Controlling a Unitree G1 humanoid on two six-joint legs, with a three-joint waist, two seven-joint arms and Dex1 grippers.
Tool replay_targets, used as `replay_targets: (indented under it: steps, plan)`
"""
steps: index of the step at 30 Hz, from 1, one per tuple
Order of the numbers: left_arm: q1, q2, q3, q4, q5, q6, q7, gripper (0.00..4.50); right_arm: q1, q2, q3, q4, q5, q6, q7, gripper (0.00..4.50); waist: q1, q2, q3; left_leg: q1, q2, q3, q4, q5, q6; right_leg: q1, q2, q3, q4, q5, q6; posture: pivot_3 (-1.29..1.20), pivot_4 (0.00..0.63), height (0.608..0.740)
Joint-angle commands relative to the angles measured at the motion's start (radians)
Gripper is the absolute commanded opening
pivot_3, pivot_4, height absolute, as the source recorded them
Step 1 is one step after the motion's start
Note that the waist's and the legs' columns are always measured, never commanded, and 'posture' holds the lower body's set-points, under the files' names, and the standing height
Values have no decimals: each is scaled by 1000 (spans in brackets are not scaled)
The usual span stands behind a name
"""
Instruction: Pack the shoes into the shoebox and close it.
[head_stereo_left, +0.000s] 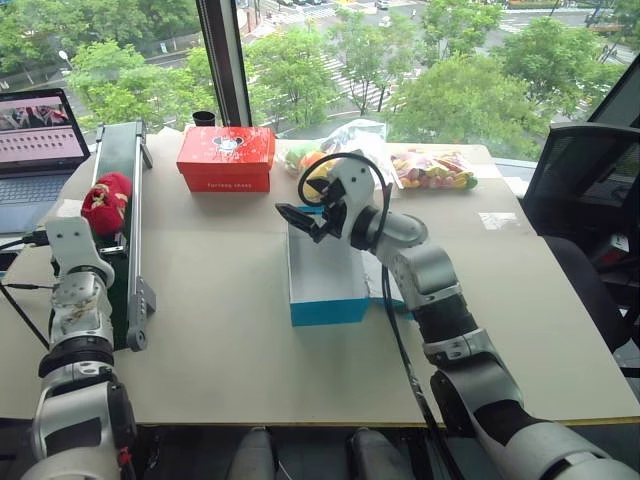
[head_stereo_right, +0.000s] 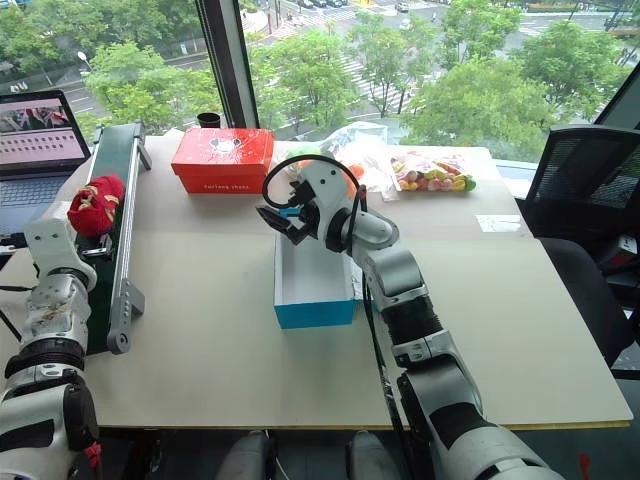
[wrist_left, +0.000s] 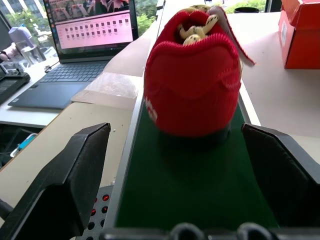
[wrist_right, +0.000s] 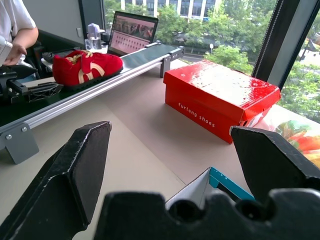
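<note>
One red shoe (head_stereo_left: 105, 200) with yellow trim stands on the green conveyor belt (head_stereo_left: 122, 290) at the table's left side. My left gripper (wrist_left: 175, 131) is level with it, just short of its heel, open, with a finger (wrist_left: 65, 185) on either side of the belt. The turquoise shoebox (head_stereo_left: 328, 285) lies open mid-table, its white inside showing. My right gripper (head_stereo_left: 300, 218) hovers open and empty above the box's far end; the right wrist view shows a corner of the box (wrist_right: 216, 184) below its fingers (wrist_right: 85, 155).
A red box with white lettering (head_stereo_left: 226, 158) sits at the back of the table. Clear bags of colourful items (head_stereo_left: 432, 168) lie at the back right. A laptop (head_stereo_left: 36, 140) is at the far left. A black chair (head_stereo_left: 585, 190) stands on the right.
</note>
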Motion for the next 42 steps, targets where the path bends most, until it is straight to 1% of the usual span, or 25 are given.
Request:
replay_targets:
  steps: [1, 4, 5, 6, 7, 9, 11, 13, 16, 18, 19, 21, 24, 26, 27, 29, 32, 34, 39, 42]
  plan:
    - [-27, 3, 1, 9, -11, -15, -11, 4500, 1, -7, -18, -51, 6, -2, -2, 4479, -1, 0, 0, 0, 0, 0, 0, 0, 0, 0, 0, 0, 0, 0, 0, 0, 150, 739]
    - [-35, -9, 28, 24, -50, 21, -17, 4500, -2, -10, -20, -49, 6, 0, -3, 4479, 0, 0, 0, 0, 0, 0, 0, 0, 0, 0, 0, 0, 0, 0, 0, 0, 150, 739]
    - [-39, -17, 50, 29, -78, 29, -26, 4087, -5, -12, -20, -48, 4, 0, -3, 4500, 0, 0, 0, 0, 0, 0, 0, 0, 0, 0, 0, 0, 0, 0, 0, 0, 150, 739]
    - [-44, -21, 65, 34, -98, 38, -28, 3982, -6, -14, -21, -46, 4, 2, -4, 4500, 0, 0, 0, 0, 0, 0, 0, 0, 0, 0, 0, 0, 0, 0, 0, 0, 150, 739]
    - [-49, -25, 80, 36, -116, 51, -26, 3761, -7, -17, -21, -46, 3, 3, -4, 4500, 0, 0, 0, 0, 0, 0, 0, 0, 0, 0, 0, 0, 0, 0, 0, 0, 150, 739]
    - [-58, -29, 87, 28, -131, 65, -32, 3041, -9, -20, -21, -48, 3, 7, -6, 4500, 3, 0, 0, 0, 0, 0, 0, 0, 0, 0, 0, 0, 1, 0, 0, 0, 150, 739]
    - [-69, -38, 80, -1, -141, 75, -55, 2587, -10, -23, -21, -52, 2, 3, -7, 4500, 4, 0, 0, 0, 0, 0, 1, 1, 0, 0, 0, -1, 2, 0, 0, 0, 150, 739]
    - [-80, -58, 56, -87, -145, 66, -83, 2556, -14, -23, -28, -62, 10, -4, -5, 4500, 8, 0, 0, 0, 0, 0, 1, 1, 0, 0, 0, -1, 3, 0, 0, 0, 150, 739]
    - [-97, -109, 23, -280, -189, 83, -148, 2556, -25, -9, -72, -71, 60, 27, -16, 4500, 25, -1, 0, -2, 0, -1, 1, 2, -1, 0, 0, -2, 3, 0, 0, 0, 150, 739]
    - [-104, -164, -17, -468, -247, 141, -191, 2556, -47, 26, -169, -64, 173, 124, -53, 4500, 31, -1, 1, -4, 0, -2, 1, 3, -1, -1, 0, -2, 2, 0, 0, 0, 150, 739]
    - [-106, -200, -50, -583, -282, 190, -204, 2556, -67, 56, -253, -58, 283, 213, -89, 4500, 33, -1, 1, -5, 0, -2, 1, 3, -1, -1, 0, -2, 2, 0, 0, 0, 150, 739]
    - [-102, -250, -109, -746, -316, 269, -216, 2556, -104, 97, -386, -55, 470, 347, -144, 4500, 33, -1, 1, -6, 0, -3, 1, 3, -1, -1, 0, -3, 1, 0, 0, 0, 150, 739]
    - [-90, -267, -190, -877, -293, 349, -229, 2556, -180, 102, -556, 1, 644, 410, -241, 4500, 28, -1, 1, -6, -1, -3, 1, 3, -1, -1, -1, -3, 2, 1, 0, 0, 150, 739]
    - [-92, -273, -216, -924, -285, 383, -223, 2556, -223, 81, -629, 55, 709, 430, -294, 4500, 21, -1, 1, -3, -1, -3, 0, 3, -1, 0, -1, -2, 2, 1, 0, 0, 150, 739]
    - [-103, -290, -228, -948, -299, 408, -217, 2556, -243, 65, -649, 76, 733, 440, -299, 4500, 17, -1, 1, -3, -1, -3, 0, 3, -1, 0, -1, -2, 2, 0, -1, 0, 150, 739]
    - [-115, -314, -249, -979, -322, 445, -228, 2556, -259, 43, -647, 80, 750, 445, -278, 4500, 11, -1, 1, -2, 0, -3, 0, 4, 0, 0, 0, -2, 2, 0, -1, 0, 150, 739]
    - [-94, -341, -278, -980, -327, 470, -259, 2556, -263, 63, -628, 27, 798, 465, -261, 4500, -6, -1, 1, -3, -1, -3, 0, 4, 1, 0, 0, -2, 2, 0, -1, 0, 150, 739]
    - [-83, -362, -299, -993, -317, 482, -258, 2556, -256, 77, -607, 15, 792, 468, -273, 4500, -10, 0, 1, -3, -1, -3, -1, 4, 1, -1, 0, -1, 1, 0, -1, 0, 150, 739]
    - [-92, -413, -315, -1021, -330, 509, -254, 2556, -223, 93, -561, 1, 772, 458, -285, 4500, -5, 0, 1, -4, -1, -3, -1, 4, 1, -1, 0, -2, 1, 0, -1, 0, 150, 739]
    - [-89, -423, -325, -1027, -318, 512, -254, 2556, -217, 94, -546, -11, 778, 462, -288, 4500, -1, 0, 1, -4, -1, -3, 0, 4, 1, -1, 0, -2, 1, 0, 0, 0, 150, 739]
